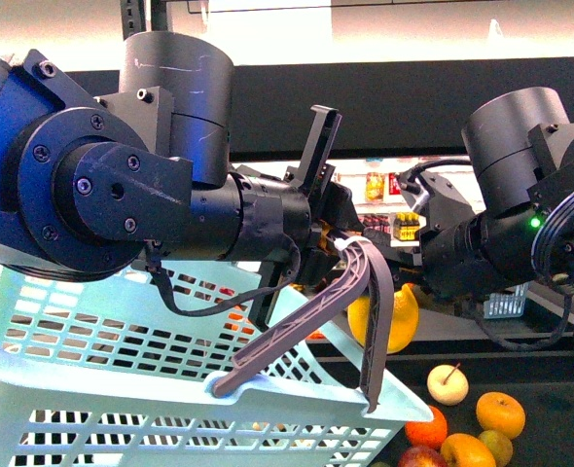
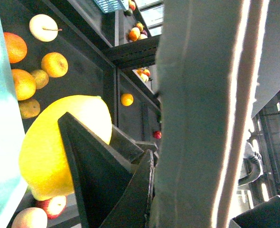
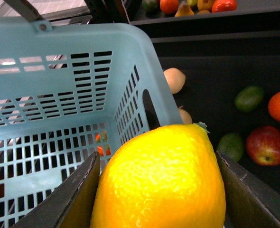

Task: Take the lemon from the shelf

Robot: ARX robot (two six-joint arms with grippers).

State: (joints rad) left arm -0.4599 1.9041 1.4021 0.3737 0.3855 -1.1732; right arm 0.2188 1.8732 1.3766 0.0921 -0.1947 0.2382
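My right gripper (image 3: 159,190) is shut on a big yellow lemon (image 3: 161,178), held between its two dark fingers just beside the rim of the pale blue basket (image 3: 59,95). In the front view the lemon (image 1: 396,316) hangs right of the basket (image 1: 112,379), above the black shelf tier (image 1: 550,404). My left gripper (image 1: 340,243) is shut on the basket's grey handle (image 1: 365,292) and holds the basket up. In the left wrist view the lemon (image 2: 50,142) shows behind a dark finger (image 2: 97,175), next to the grey handle (image 2: 201,114).
Loose fruit lies on the dark tier: oranges (image 1: 499,413), a pale apple (image 1: 448,384), a red apple (image 3: 267,145), green fruits (image 3: 248,97). More fruit sits on a farther tier (image 3: 187,4). Small items show through the basket's slots (image 3: 100,149).
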